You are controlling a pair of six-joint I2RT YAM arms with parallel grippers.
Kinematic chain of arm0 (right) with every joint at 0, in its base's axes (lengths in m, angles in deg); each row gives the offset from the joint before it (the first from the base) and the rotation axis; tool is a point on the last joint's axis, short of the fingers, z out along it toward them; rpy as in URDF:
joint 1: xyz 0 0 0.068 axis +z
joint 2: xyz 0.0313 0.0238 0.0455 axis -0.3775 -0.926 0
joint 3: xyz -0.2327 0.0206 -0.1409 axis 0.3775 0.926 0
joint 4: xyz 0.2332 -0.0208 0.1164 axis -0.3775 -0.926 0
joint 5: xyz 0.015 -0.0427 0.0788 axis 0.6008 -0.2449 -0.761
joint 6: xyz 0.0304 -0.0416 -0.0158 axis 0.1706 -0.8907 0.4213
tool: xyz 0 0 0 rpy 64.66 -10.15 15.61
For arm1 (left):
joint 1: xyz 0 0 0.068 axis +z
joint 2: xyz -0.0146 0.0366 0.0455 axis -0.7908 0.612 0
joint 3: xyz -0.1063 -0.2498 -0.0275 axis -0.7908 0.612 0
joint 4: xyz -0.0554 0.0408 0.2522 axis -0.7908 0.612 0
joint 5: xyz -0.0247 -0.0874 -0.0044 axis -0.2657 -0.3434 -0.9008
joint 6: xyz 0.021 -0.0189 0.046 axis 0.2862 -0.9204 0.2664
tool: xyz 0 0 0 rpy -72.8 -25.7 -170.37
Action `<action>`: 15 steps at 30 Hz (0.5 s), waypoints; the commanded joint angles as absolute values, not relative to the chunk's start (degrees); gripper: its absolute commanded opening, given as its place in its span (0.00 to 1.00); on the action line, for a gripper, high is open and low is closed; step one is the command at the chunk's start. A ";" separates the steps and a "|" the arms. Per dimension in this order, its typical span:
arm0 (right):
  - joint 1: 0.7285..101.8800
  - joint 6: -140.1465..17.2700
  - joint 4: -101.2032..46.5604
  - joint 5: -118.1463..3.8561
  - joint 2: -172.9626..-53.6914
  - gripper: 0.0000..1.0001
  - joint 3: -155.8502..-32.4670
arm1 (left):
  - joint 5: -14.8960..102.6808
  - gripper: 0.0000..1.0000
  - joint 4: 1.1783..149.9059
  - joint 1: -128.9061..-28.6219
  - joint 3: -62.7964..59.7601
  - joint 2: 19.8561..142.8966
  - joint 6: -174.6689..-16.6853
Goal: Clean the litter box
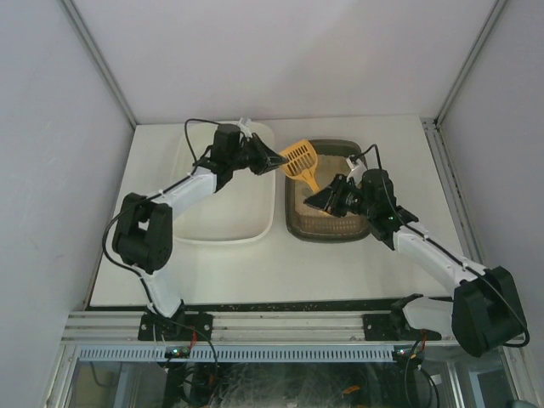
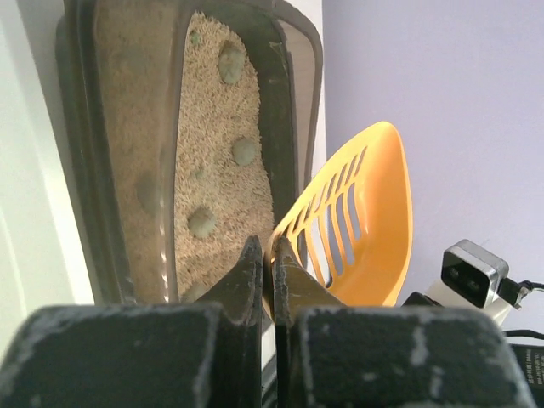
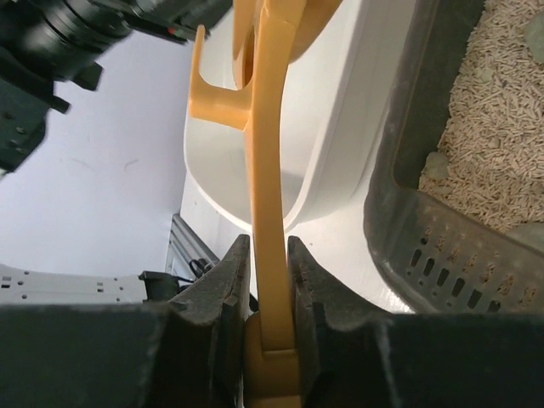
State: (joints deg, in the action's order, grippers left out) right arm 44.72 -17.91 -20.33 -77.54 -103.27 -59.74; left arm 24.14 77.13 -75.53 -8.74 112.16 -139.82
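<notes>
Two containers sit side by side on the tabletop point(image 1: 280, 272): a white tub point(image 1: 223, 235) on the left and, just beside it on the right, the dark brown litter box point(image 1: 327, 236). The box holds beige pellet litter point(image 2: 212, 127) with several greyish clumps point(image 2: 244, 151) lying on it. A yellow scoop point(image 1: 297, 157) hangs over the box's left rim. The left claw point(image 1: 280, 163) is pinched tight on the edge of the scoop's slotted head, and the right claw point(image 1: 316, 201) is clamped on its handle point(image 3: 266, 170).
</notes>
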 commanded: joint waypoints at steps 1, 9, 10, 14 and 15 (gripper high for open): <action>43.75 -17.62 -23.00 -69.64 -96.35 0.00 -59.76 | 27.75 0.00 64.02 -73.61 2.42 103.38 -151.14; 40.97 -18.38 -28.08 -70.71 -95.26 0.00 -60.82 | 29.87 0.02 58.84 -73.27 9.35 99.59 -155.30; 40.83 -18.69 -28.48 -70.88 -95.68 0.00 -60.99 | 29.96 0.02 58.88 -73.27 9.43 99.45 -155.29; 40.81 -18.36 -28.76 -70.59 -96.18 0.00 -61.08 | 30.86 0.02 58.93 -73.27 10.19 99.05 -155.38; 40.81 -18.27 -28.50 -70.45 -96.15 0.00 -61.09 | 30.95 0.02 58.93 -73.26 10.37 99.04 -155.31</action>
